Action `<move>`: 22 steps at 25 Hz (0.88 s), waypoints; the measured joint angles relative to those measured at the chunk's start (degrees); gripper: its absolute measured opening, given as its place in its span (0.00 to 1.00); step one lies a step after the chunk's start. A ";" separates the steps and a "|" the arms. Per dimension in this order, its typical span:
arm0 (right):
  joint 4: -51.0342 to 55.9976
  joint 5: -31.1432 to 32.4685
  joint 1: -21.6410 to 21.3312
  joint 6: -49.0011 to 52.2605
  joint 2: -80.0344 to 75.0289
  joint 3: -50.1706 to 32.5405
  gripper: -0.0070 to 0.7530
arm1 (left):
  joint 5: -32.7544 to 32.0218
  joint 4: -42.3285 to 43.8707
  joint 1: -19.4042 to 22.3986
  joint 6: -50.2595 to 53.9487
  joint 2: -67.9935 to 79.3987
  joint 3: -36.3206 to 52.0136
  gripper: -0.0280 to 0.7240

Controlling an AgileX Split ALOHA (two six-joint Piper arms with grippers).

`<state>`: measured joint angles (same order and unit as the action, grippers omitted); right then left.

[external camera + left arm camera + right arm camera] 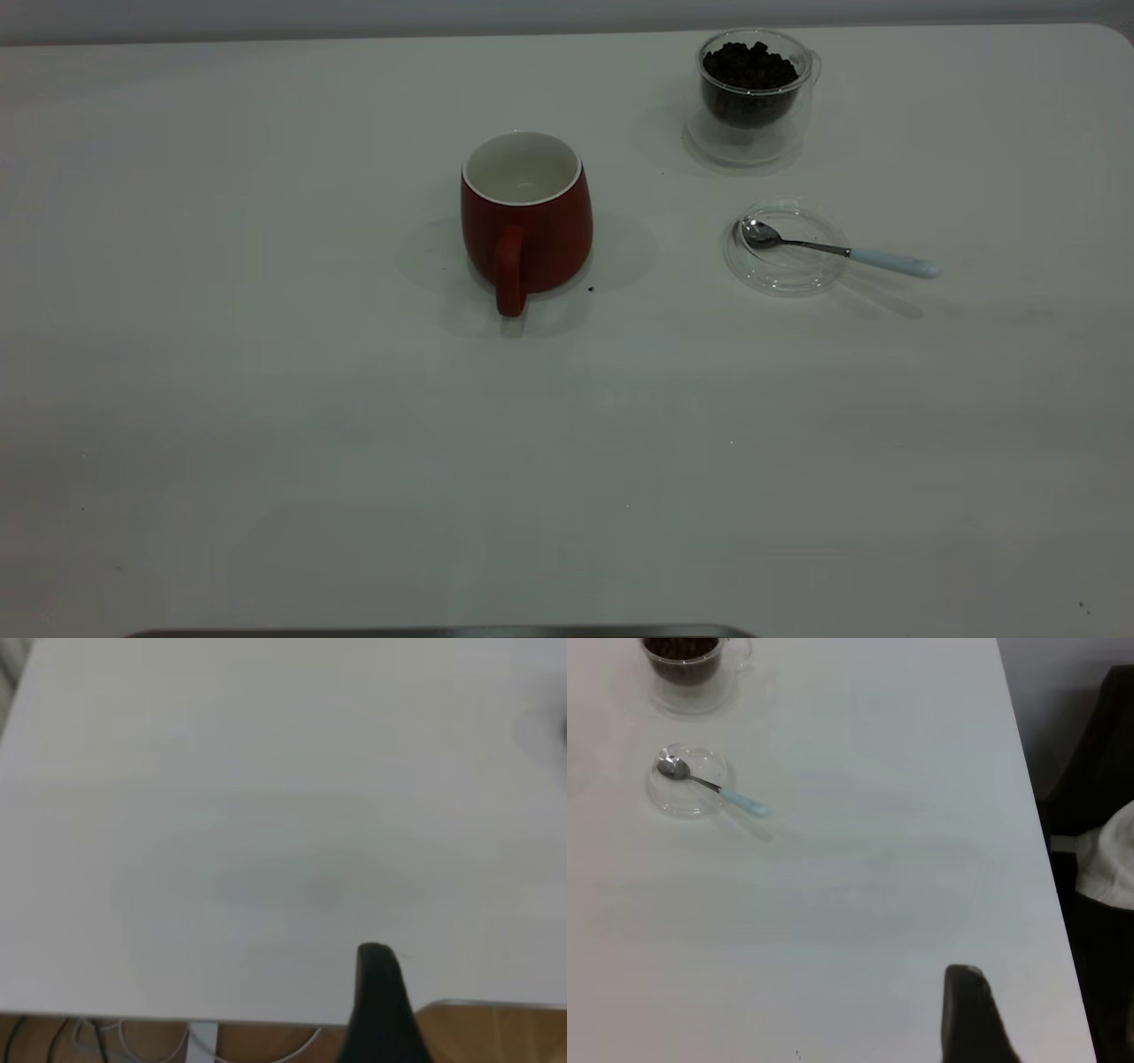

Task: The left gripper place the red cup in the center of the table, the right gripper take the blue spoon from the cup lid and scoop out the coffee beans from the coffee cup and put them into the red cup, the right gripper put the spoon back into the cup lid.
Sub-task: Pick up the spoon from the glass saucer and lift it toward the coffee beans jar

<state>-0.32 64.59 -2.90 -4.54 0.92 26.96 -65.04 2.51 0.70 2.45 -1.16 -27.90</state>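
The left gripper (383, 1010) showed only one black finger over the bare table (266, 443), holding nothing; how far it was open could not be told. The red cup (526, 221) stood upright near the table's middle, handle toward the camera. Farther right stood the coffee cup (751, 97), full of coffee beans (749, 66). Nearer the camera, apart from it, lay the cup lid (785, 248); the blue spoon (837, 251) had its bowl in the lid and its handle past the rim. The right gripper (973, 1014) hung well apart from them, touching nothing, its opening likewise impossible to tell.

Red cup (528, 217) upright mid-table (266, 425), white inside, handle toward camera. Glass coffee cup (751, 97) with beans (749, 66) far right. Clear lid (783, 248) nearer, spoon (833, 249) bowl in lid, blue handle overhanging right.
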 joint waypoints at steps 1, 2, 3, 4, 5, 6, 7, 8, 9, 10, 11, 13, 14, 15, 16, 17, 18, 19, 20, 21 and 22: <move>0.00 0.00 0.00 0.00 0.00 0.00 0.60 | 0.00 0.13 0.66 -0.37 0.00 0.00 0.82; 0.00 0.00 0.00 0.00 0.00 0.00 0.60 | 0.00 0.49 1.33 -0.86 0.00 0.00 0.82; 0.00 0.00 0.00 0.00 0.00 0.00 0.60 | 0.00 0.69 1.68 -1.05 0.00 0.00 0.82; 0.00 0.00 0.00 0.00 0.00 0.00 0.60 | 0.00 0.76 1.84 -1.19 0.00 0.00 0.82; 0.00 0.00 0.00 0.00 0.00 0.00 0.60 | 0.00 0.78 1.96 -1.24 0.00 0.00 0.82; 0.00 0.00 0.00 0.00 0.00 0.00 0.60 | 0.00 0.78 1.96 -1.31 0.00 0.00 0.82; 0.00 0.00 0.00 0.00 0.00 0.00 0.60 | 0.00 0.83 1.96 -1.31 0.00 0.00 0.82; 0.00 0.00 0.00 0.00 0.00 0.00 0.60 | 0.00 0.82 1.96 -1.37 0.00 0.00 0.82; 0.00 0.00 0.00 0.00 0.00 0.00 0.60 | 0.00 0.82 1.96 -1.37 0.00 0.00 0.82; 0.00 0.00 0.00 0.00 0.00 0.00 0.60 | 0.00 0.82 1.96 -1.32 0.00 0.00 0.82; 0.00 0.00 0.00 0.00 0.00 0.00 0.60 | 0.00 0.71 1.96 -1.26 0.00 0.00 0.82; 0.00 0.00 0.00 0.00 0.00 0.00 0.60 | 0.00 0.22 1.96 -1.25 0.00 0.00 0.82; 0.00 0.00 0.00 0.00 0.00 0.00 0.60 | 0.00 -0.02 1.96 -1.25 0.00 0.00 0.82; 0.00 0.00 0.00 0.00 0.00 0.00 0.60 | 0.00 -0.11 1.96 -1.25 0.00 0.00 0.82; 0.00 0.00 0.00 0.00 0.00 0.00 0.60 | 0.00 -0.26 1.96 -1.32 0.00 0.00 0.82; 0.00 0.00 0.00 0.00 0.00 0.00 0.60 | 0.00 -0.32 1.96 -1.37 0.00 0.00 0.82; 0.00 0.00 0.00 0.00 0.00 0.00 0.60 | 0.00 -0.53 1.96 -1.41 0.00 0.00 0.82; 0.00 0.00 0.00 0.00 0.00 0.00 0.60 | 0.00 -0.66 1.96 -1.43 0.00 0.00 0.82; 0.00 0.00 0.00 0.00 0.00 0.00 0.60 | 0.00 -0.86 1.96 -1.43 0.00 0.00 0.82; 0.00 0.00 0.00 0.00 0.00 0.00 0.60 | 0.00 -0.93 1.96 -1.43 0.00 0.00 0.82; 0.00 0.00 0.00 0.00 0.00 0.00 0.60 | 0.00 -0.99 1.96 -1.43 0.00 0.00 0.82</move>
<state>-0.32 64.59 -2.90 -4.54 0.92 26.96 -65.04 1.52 2.66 1.02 -1.16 -27.90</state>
